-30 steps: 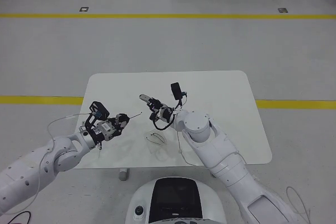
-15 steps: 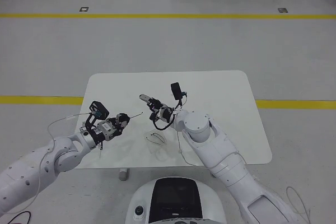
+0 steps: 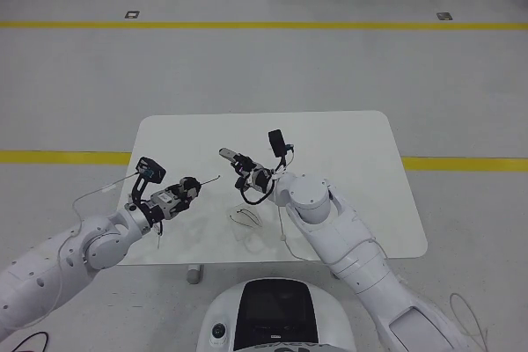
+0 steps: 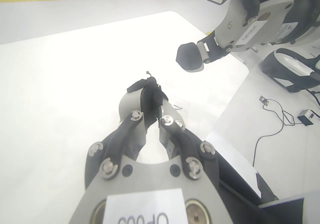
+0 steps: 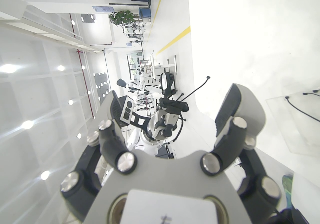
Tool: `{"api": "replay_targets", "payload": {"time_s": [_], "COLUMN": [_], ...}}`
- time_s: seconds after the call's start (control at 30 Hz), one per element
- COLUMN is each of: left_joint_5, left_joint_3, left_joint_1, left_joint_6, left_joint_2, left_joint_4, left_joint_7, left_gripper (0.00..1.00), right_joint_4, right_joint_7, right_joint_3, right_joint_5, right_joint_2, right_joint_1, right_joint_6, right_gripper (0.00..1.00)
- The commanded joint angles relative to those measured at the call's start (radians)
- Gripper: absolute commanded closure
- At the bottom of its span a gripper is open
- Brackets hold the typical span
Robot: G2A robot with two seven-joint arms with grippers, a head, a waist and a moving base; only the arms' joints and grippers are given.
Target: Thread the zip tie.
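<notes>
Left wrist view: I read the left gripper clamped on the black zip tie, whose tail projects past the fingertips toward the right gripper. That gripper's fingers stand wide apart, holding nothing, above the table. A clear tray with spare ties lies between the arms.

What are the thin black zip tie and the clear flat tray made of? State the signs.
Thin black zip tie: likely flexible plastic, matte; it curves slightly out of the left gripper. Clear flat tray: seemingly transparent plastic, glossy; the white table shows through it.
</notes>
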Motion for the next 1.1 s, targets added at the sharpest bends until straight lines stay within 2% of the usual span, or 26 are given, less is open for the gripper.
{"api": "replay_targets", "payload": {"time_s": [0.0, 0.13, 0.27, 0.37, 0.8, 1.07], "left_joint_5": [0.0, -0.006, -0.089, -0.117, -0.146, -0.181], "left_joint_3": [0.0, -0.001, -0.011, -0.014, -0.024, -0.032], "left_joint_1": [0.0, 0.001, 0.009, 0.017, 0.032, 0.037], "left_joint_6": [0.0, 0.007, 0.001, 0.0, 0.0, 0.0], "left_joint_2": [0.0, -0.001, -0.013, -0.02, -0.035, -0.041], "left_joint_4": [0.0, 0.004, 0.037, 0.034, 0.016, 0.022], "left_joint_7": [0.0, -0.002, -0.023, -0.031, -0.066, -0.09], "left_gripper": [1.0, 1.0, 1.0, 1.0, 1.0, 1.0], "right_joint_4": [0.0, 0.0, 0.0, 0.0, 0.0, 0.0], "right_joint_7": [0.0, 0.0, 0.0, 0.0, 0.0, 0.0], "right_joint_3": [0.0, 0.0, 0.0, 0.0, 0.0, 0.0], "right_joint_5": [0.0, 0.0, 0.0, 0.0, 0.0, 0.0], "right_joint_2": [0.0, 0.0, 0.0, 0.0, 0.0, 0.0], "right_joint_1": [0.0, 0.0, 0.0, 0.0, 0.0, 0.0], "right_joint_6": [0.0, 0.0, 0.0, 0.0, 0.0, 0.0], "right_gripper": [0.0, 0.0, 0.0, 0.02, 0.0, 0.0]}}
